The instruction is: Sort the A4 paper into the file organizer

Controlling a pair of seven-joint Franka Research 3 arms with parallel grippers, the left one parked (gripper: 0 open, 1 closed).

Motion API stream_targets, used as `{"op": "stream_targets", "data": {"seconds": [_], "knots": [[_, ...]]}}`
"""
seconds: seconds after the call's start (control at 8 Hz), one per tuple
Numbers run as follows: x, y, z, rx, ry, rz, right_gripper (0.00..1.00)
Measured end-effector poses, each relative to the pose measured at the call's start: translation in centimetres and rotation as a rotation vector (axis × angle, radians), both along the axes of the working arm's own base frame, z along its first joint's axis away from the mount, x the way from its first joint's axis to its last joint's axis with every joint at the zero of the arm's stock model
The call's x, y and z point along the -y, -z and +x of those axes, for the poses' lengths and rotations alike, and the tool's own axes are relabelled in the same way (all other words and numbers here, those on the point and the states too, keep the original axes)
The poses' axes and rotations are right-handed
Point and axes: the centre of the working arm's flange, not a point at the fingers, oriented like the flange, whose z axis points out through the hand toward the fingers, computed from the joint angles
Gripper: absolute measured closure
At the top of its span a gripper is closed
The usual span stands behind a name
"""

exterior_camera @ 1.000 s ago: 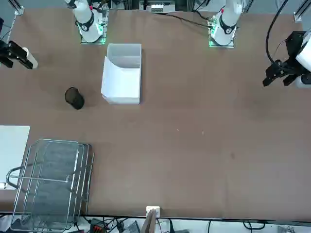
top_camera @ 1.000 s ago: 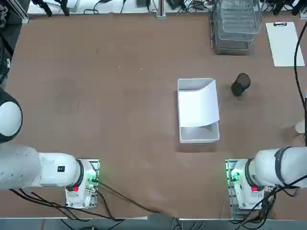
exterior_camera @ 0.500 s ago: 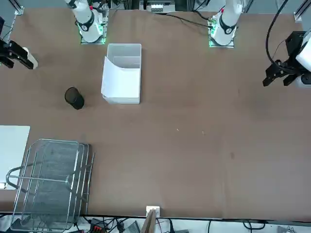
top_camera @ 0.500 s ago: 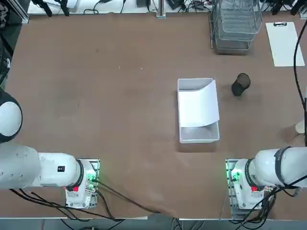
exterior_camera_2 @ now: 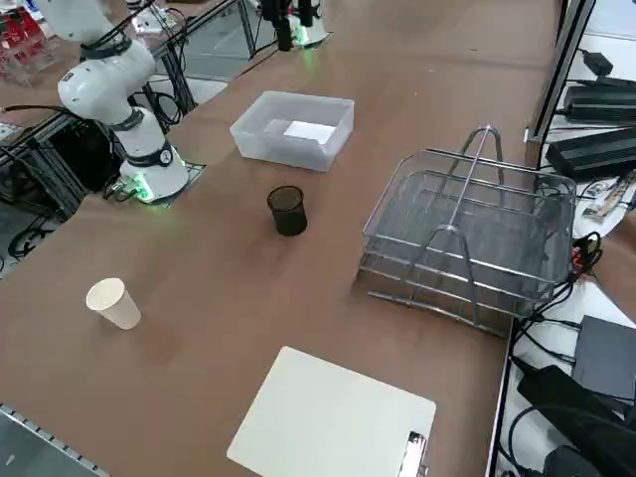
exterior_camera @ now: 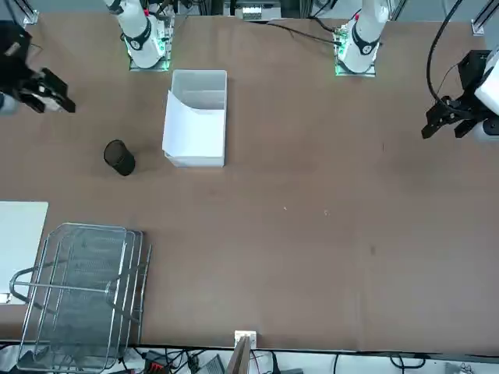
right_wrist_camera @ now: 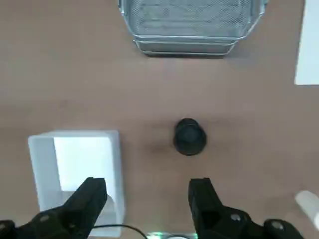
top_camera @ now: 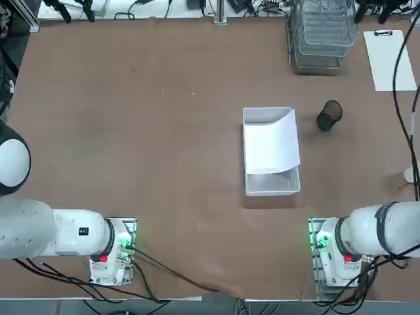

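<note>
Front view, right pincer (exterior_camera: 48,92) open, A4 paper (exterior_camera: 193,128) in bin (exterior_camera: 199,82)

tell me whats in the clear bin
The white paper lies in the bin. Whatever is beneath the sheet is covered. The open right gripper is off to the side, holding nothing.

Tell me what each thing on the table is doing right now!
A4 paper: lying curved across the clear bin, not picked up.
Clear bin: upright, paper on it.
File organizer: upright, its trays look bare.
Black cup: standing alone.
Paper cup: standing upright.
Clipboard: lying flat.
Right hand: open, holding nothing, up above the table.
</note>
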Motion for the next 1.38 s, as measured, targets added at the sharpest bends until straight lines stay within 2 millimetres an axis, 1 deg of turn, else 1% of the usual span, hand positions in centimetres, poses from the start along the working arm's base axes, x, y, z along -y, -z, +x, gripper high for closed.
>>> {"op": "stream_targets", "data": {"seconds": [0.12,0.25,0.38,0.5,0.62,0.75,1.0,1.12,1.38], "knots": [[-3.4,2.4,-0.1,0.002,0.023,-0.003,0.0],[-6.9,5.6,-0.8,0.002,0.013,-0.007,0.0],[-9.4,8.9,-2.0,0.016,-0.011,-0.007,0.0],[-10.9,12.0,-3.5,0.031,-0.035,-0.007,0.0],[-11.5,14.3,-5.0,0.031,-0.052,-0.009,0.0],[-12.0,16.0,-6.2,0.024,-0.066,-0.013,0.01],[-12.3,18.8,-7.8,0.009,-0.075,-0.02,0.06],[-12.5,20.1,-8.5,0.001,-0.08,-0.023,0.11],[-12.6,22.6,-9.6,0.001,-0.084,-0.025,0.16]]}}
